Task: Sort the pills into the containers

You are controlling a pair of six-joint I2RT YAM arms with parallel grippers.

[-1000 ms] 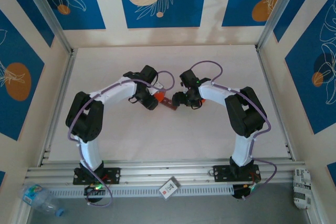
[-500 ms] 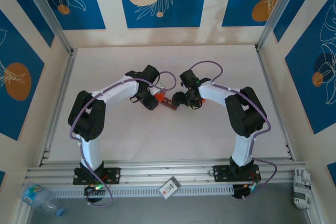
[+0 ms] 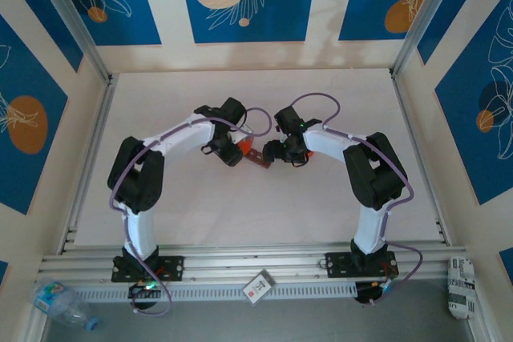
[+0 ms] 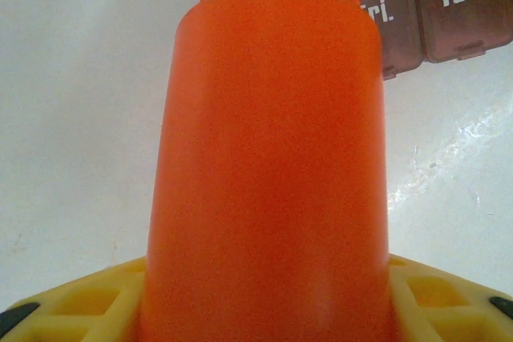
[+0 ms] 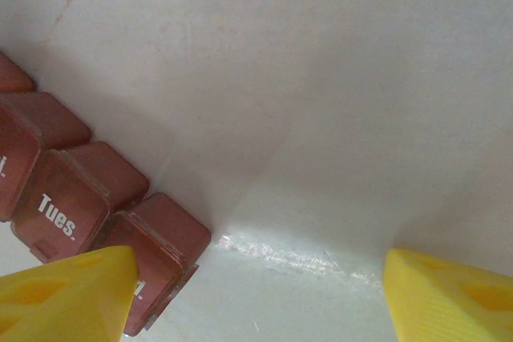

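My left gripper [image 3: 233, 150] is shut on a small orange cylindrical bottle [image 4: 268, 158], which stands between the yellow fingers [image 4: 88, 298] and blocks most of the left wrist view. The bottle [image 3: 243, 148] sits just left of the containers [image 3: 258, 158], a short reddish-brown strip. Lids marked "Fri." and "Tues." show past the bottle on the containers [image 4: 461, 6]. My right gripper [image 3: 272, 152] is at the strip's right end, open, with bare table between its fingers. In the right wrist view its left finger [image 5: 68, 294] overlaps the end compartment of the containers [image 5: 76, 198].
The white table [image 3: 321, 206] is walled by blue-patterned panels and aluminium posts. Along the near rail lie a plastic water bottle [image 3: 60, 302], a small white card [image 3: 258, 286] and a white packet [image 3: 461, 284]. Both arms meet mid-table.
The left arm has crept slightly right, bringing the orange bottle a little closer to the strip. The right arm has not moved.
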